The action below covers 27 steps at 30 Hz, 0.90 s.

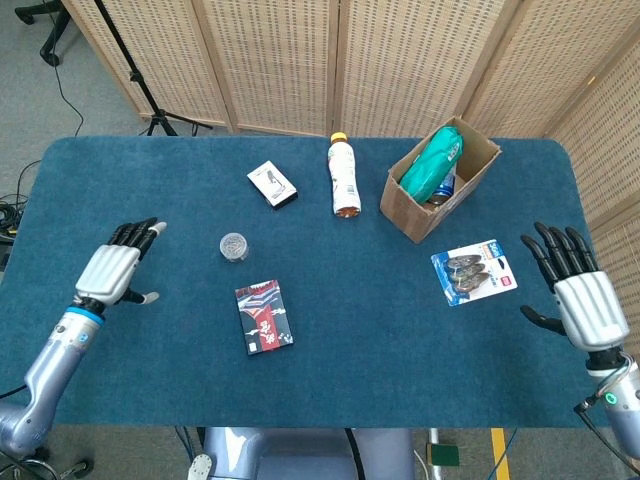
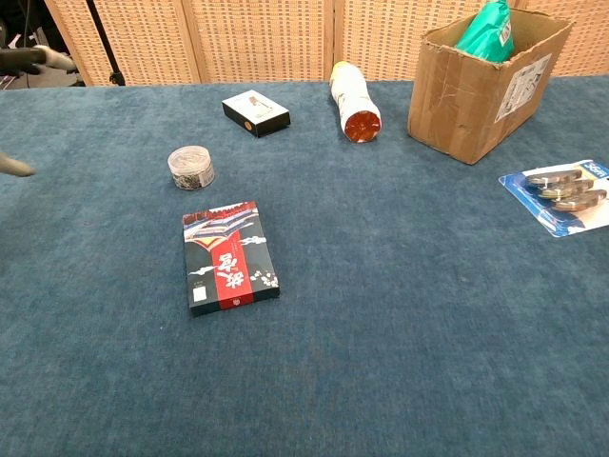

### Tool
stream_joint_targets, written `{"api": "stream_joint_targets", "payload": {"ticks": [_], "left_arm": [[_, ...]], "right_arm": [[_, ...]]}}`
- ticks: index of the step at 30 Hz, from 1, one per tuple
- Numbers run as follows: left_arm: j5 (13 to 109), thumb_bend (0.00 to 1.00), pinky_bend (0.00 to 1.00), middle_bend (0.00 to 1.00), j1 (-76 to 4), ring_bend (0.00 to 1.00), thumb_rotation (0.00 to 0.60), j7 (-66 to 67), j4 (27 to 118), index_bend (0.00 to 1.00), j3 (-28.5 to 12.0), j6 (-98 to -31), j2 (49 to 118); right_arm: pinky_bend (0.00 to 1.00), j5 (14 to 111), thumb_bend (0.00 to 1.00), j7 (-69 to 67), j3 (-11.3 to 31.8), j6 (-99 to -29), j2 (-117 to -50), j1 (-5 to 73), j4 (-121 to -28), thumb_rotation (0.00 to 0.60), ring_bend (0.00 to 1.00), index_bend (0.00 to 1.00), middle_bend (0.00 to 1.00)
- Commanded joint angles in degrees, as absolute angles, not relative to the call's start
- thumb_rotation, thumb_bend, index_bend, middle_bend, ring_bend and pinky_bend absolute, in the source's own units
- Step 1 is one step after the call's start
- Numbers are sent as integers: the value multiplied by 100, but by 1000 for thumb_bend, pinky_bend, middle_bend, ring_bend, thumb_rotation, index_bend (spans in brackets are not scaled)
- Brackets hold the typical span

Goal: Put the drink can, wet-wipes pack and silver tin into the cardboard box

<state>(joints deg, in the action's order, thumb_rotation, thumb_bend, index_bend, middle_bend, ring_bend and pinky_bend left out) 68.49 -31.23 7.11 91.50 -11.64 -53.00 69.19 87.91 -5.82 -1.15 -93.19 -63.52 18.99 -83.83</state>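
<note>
On the blue counter [image 1: 400,330], the cardboard box [image 1: 415,205] stands near the far right corner, tilted, with the green wet-wipes pack [image 1: 432,165] sticking up out of its opening and the drink can [image 1: 445,186] just visible beside it inside; in the chest view the box [image 2: 476,86] bears a white printed label on its side, too small to read. The silver tin [image 1: 233,246] sits on the counter left of centre, apart from everything, its lid patterned [image 2: 191,166]. The left robot hand [image 1: 115,268] hovers at the counter's left edge, fingers spread and holding nothing; the right robot hand [image 1: 575,290] is released too, fingers apart and upright at the right edge, near a blue blister card [image 1: 473,272] carrying three dark oval items and a red tag whose text cannot be read. A white-and-orange bottle [image 1: 342,178] with a yellow cap lies on its side left of the box. A small black-and-white box [image 1: 272,184] lies further left. A red, black and white packet [image 2: 229,255] with large white East Asian characters lies flat in front of the tin.
</note>
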Motion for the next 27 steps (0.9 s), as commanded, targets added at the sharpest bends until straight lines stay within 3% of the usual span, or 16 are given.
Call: {"api": "stream_joint_targets", "payload": {"ticks": [1,18,25,27], "left_arm": [[6170,0,0,0,-3690,0,600,1200,9100,0,-1347,-4706,7143],[4219,0,0,0,-4956,0,600,2469,8166,2,-1207,-4316,8333],[3798,0,5,0,-5266,0,600,2475,7385,46,-1259,-4166,8851],[3598,0,28,0,-5515,0,600,2527,6781,69,-1296,-3965,9246]], "right_arm": [[5,8831,0,-424,-128,-9531,-6598,1632,-8468,600,0,0,0],[5,8948,0,-224,28,-9108,-6717,1499,-8424,600,0,0,0],[5,8901,0,-269,123,-8977,-6713,1479,-8406,600,0,0,0],[5,8843,0,-287,170,-8895,-6722,1483,-8387,600,0,0,0]]}}
